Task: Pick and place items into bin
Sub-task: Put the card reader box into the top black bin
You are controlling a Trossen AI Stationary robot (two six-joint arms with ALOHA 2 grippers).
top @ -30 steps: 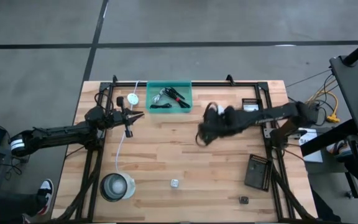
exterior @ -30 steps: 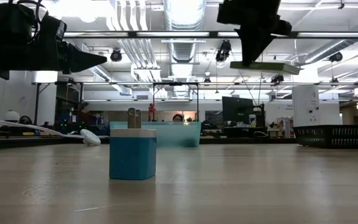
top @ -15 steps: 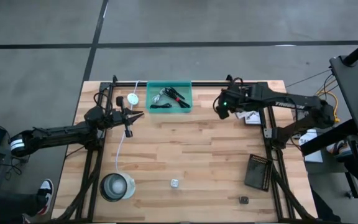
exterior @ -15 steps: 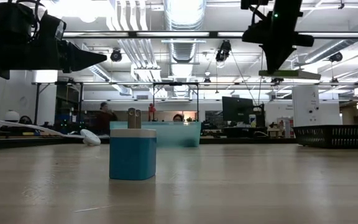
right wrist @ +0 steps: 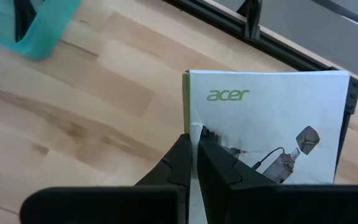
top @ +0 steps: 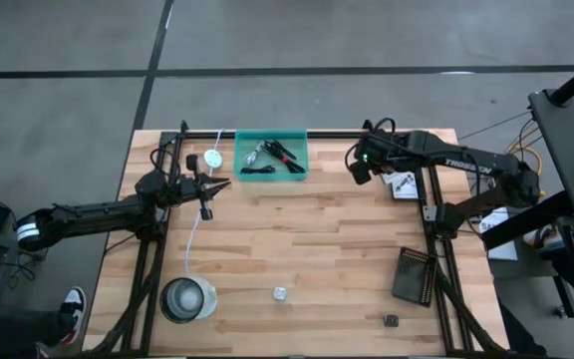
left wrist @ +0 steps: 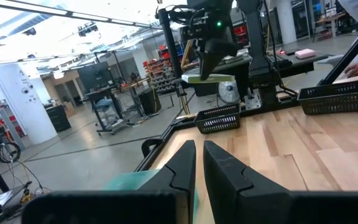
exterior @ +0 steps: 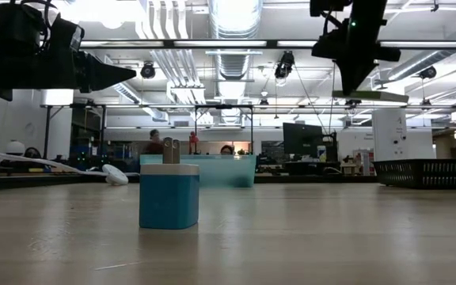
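Note:
My right gripper (top: pixel 361 170) hangs high over the table's far right part, shut on a white printed card (top: pixel 400 183) marked "acer" (right wrist: pixel 260 124). The low view shows that card (exterior: pixel 360 95) edge-on and well above the table. The teal bin (top: pixel 242 150) stands flat at the far edge, left of the right gripper, with a black cable with a red tie (top: pixel 285 156) and a silvery clip (top: pixel 260 154) inside. A small blue cube with metal prongs (exterior: pixel 169 194) stands on the near part of the table (top: pixel 280 294). My left gripper (top: pixel 219 185) waits shut, raised, left of the bin. My right gripper pinches the white card between its two fingers (right wrist: pixel 182 155) at the middle of one edge (right wrist: pixel 189 124), the edge with the green strip. The fingers come from above, pointing down. The card is lifted clear of the table and lies about level below the gripper.
A white disc (top: pixel 212 158) with a white cord lies left of the bin. A clear round container (top: pixel 187 299) stands at the near left. A black perforated basket (top: pixel 415 275) and a small dark piece (top: pixel 391 320) lie at the near right. Black frame rails border the table.
My right gripper has swung from over the table's middle toward the far right, carrying the white card with it, fast at first and then slowing almost to a stop. It has stayed shut on the card. The left arm has kept still.

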